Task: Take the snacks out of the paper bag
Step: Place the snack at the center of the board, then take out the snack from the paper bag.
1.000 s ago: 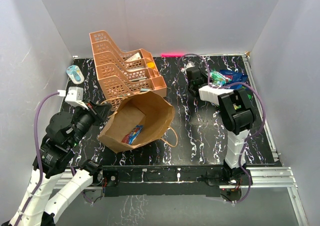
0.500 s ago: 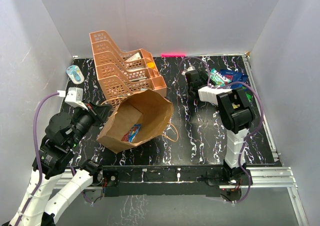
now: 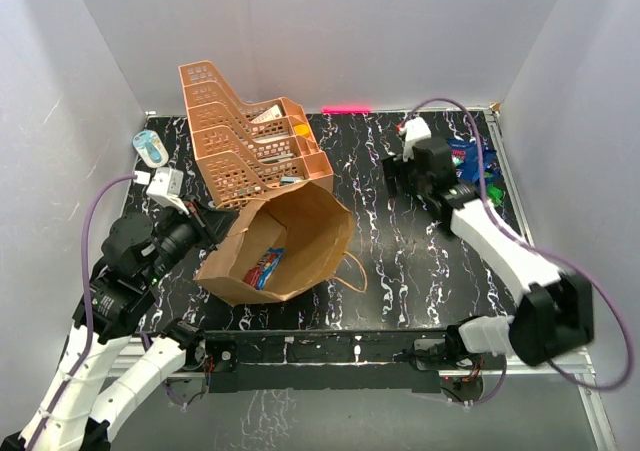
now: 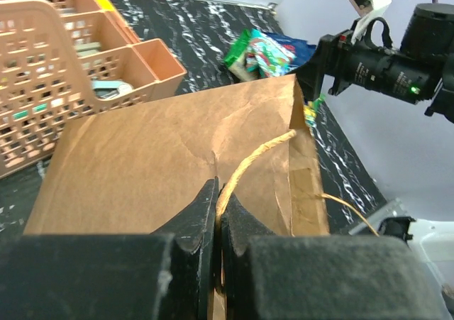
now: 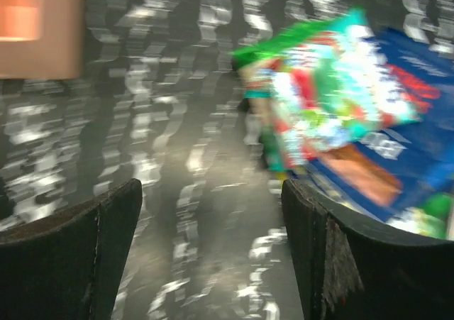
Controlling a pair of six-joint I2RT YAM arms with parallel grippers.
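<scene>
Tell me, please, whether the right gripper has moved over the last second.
Yes, a lot: in the top view the right gripper has come toward the near edge, away from the pink strip at the back.

Robotics test cell: plain white walls box in a black marbled table framed by metal rails. A left arm and a right arm, trailing purple cables, are bolted along its near edge.

Brown kraft paper bag, tan twine handle; a red-and-blue wrapper. Black tabletop veined white (marble-like). A green chip bag with red print, a blue chip bag, an orange mesh tray rack.
</scene>
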